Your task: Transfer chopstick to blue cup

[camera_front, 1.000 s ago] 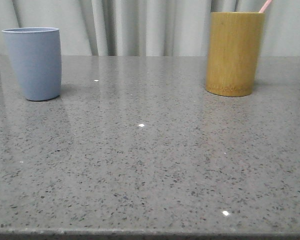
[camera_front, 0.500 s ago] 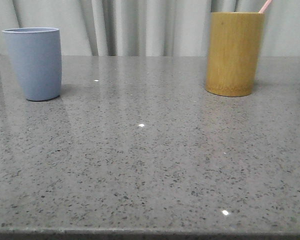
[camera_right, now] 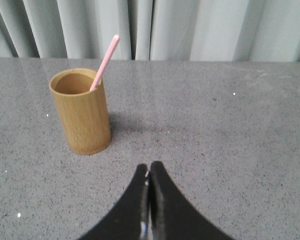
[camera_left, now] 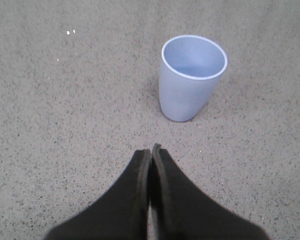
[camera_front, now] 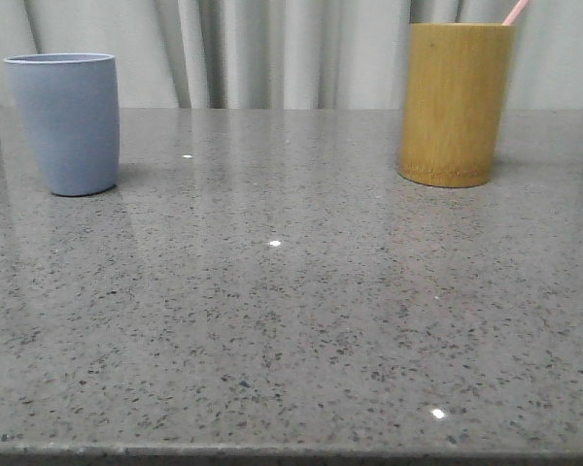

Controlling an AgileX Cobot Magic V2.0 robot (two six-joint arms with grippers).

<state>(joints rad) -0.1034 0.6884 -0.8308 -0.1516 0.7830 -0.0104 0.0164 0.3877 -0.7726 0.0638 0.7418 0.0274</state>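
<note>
Inside the bamboo cup (camera_front: 456,103), the chopstick (camera_right: 105,61) leans on the rim.
Well left of it stands the blue cup (camera_front: 66,121), seemingly empty; left gripper (camera_left: 150,150) and right gripper (camera_right: 148,168) hover, jaws pressed together, holding nothing.

No writing, label, brand mark, number or sign can be read anywhere in these views — the blue cup (camera_front: 66,121) is plain matte on its wall and inside, the bamboo cup (camera_front: 456,102) shows only its grain, and the chopstick (camera_right: 105,62) is bare pink. The speckled counter (camera_front: 291,320) carries no marking, and the black fingers of the left hand (camera_left: 150,150) and right hand (camera_right: 148,168) bear no lettering either.
</note>
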